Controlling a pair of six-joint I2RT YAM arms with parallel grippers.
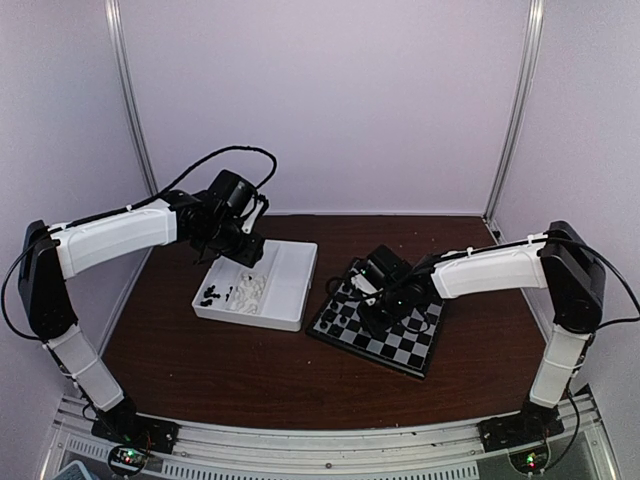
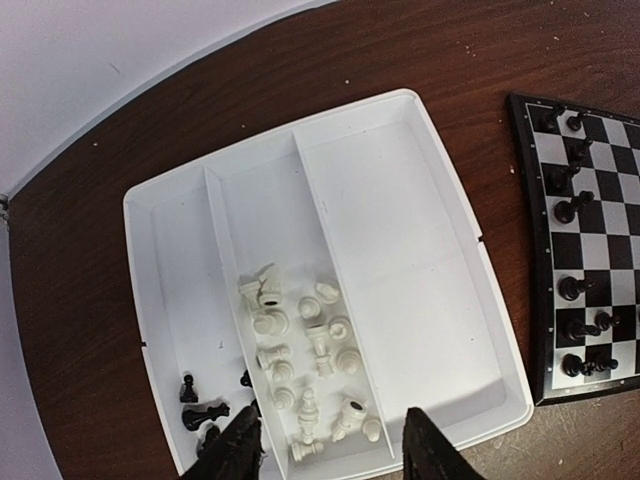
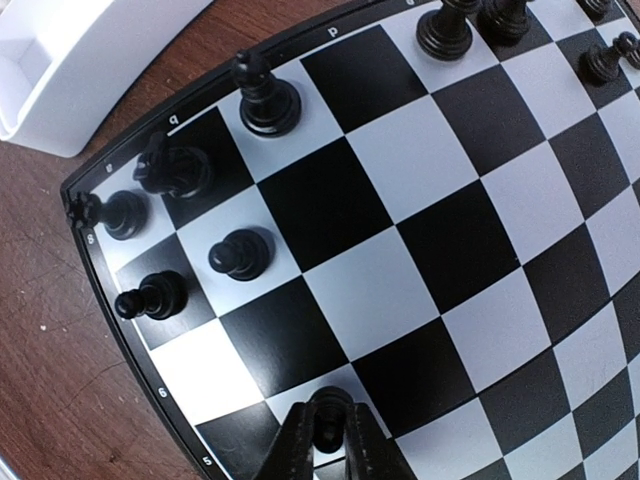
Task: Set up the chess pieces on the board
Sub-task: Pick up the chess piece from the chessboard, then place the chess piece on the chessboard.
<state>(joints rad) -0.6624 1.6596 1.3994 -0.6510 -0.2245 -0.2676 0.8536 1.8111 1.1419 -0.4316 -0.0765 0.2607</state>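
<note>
The board [image 1: 402,346] lies right of centre; several black pieces stand along its far-left side [image 3: 242,254]. My right gripper [image 3: 328,440] is low over the board [image 3: 400,250], shut on a black pawn [image 3: 330,420] over a pale square near the board's edge. My left gripper [image 2: 335,450] hangs open and empty above the white tray; its fingers [image 2: 238,447] straddle the middle compartment. Several white pieces [image 2: 300,360] lie jumbled in that compartment. A few black pieces [image 2: 200,412] lie in the left compartment. The board also shows in the left wrist view [image 2: 600,250].
The white divided tray [image 1: 285,270] sits left of the board on the brown table [image 1: 250,370]; its right compartment [image 2: 400,250] holds nothing. Its corner shows in the right wrist view [image 3: 80,70]. Pale walls and metal posts [image 1: 130,110] close in the back.
</note>
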